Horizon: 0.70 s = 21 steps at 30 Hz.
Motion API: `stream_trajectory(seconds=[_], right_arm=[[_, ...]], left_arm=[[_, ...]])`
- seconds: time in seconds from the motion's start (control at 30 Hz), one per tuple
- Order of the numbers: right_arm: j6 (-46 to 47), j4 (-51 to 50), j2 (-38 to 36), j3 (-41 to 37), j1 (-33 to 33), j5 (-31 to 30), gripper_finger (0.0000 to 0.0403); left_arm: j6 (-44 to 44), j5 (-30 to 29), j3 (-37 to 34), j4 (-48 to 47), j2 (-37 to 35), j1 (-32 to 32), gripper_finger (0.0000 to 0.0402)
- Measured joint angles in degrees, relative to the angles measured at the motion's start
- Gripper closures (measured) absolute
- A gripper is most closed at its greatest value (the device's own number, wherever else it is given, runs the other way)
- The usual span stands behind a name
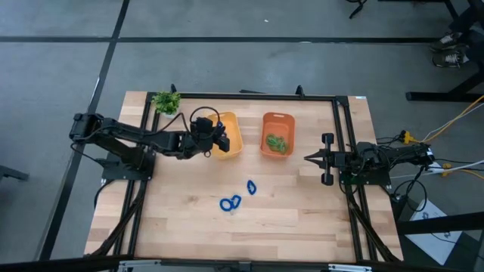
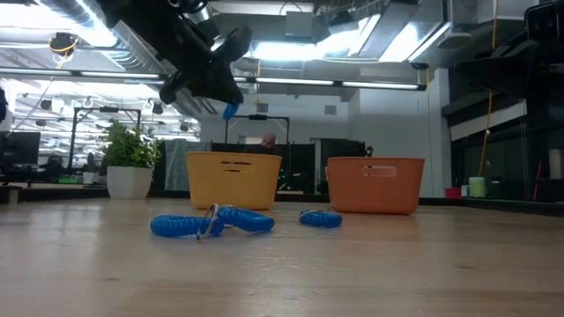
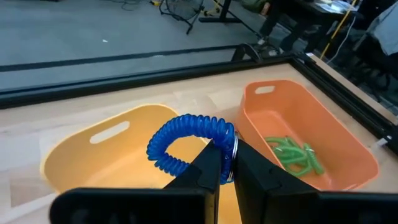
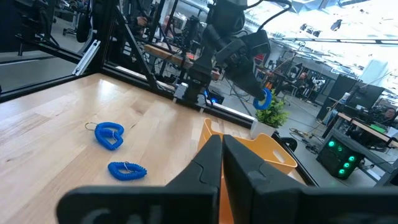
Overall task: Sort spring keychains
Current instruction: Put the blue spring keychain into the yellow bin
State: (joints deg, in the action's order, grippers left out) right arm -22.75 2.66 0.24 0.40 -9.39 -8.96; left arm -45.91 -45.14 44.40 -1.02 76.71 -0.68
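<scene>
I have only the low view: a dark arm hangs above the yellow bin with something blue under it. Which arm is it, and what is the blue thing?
Observer: It is the left arm; its tool is shut on a blue spring keychain above the yellow bin.
Operator: Is anything in the orange bin?
Observer: Yes, green keychains lie in the orange bin.
Operator: How many blue ones are left on the table?
Observer: Two groups: a single loop and a joined pair.
Operator: Where is the other arm?
Observer: The right tool waits, shut, beside the orange bin.

bare wood around three blue keychains (image 1: pixel 231 202), yellow bin (image 1: pixel 228 136) under left gripper (image 1: pixel 220 141), orange bin (image 1: pixel 277 134) beside
</scene>
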Motion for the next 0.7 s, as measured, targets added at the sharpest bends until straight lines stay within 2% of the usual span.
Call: stream_trajectory(seconds=[0.43, 0.57, 0.7], right_arm=[[0.0, 0.0, 0.0, 0.0, 0.0, 0.01, 0.0387], [0.0, 0.0, -0.01, 0.0, 0.0, 0.01, 0.0387], [0.01, 0.0, -0.01, 0.0, 0.0, 0.01, 0.0387]], left_arm=[[3.38, 10.73, 0.0, -0.02, 0.02, 1.24, 0.0379], [6.22, 10.95, 0.0, -0.02, 0.02, 1.66, 0.036], [6.36, 8.35, 0.0, -0.02, 0.04, 2.2, 0.0336]])
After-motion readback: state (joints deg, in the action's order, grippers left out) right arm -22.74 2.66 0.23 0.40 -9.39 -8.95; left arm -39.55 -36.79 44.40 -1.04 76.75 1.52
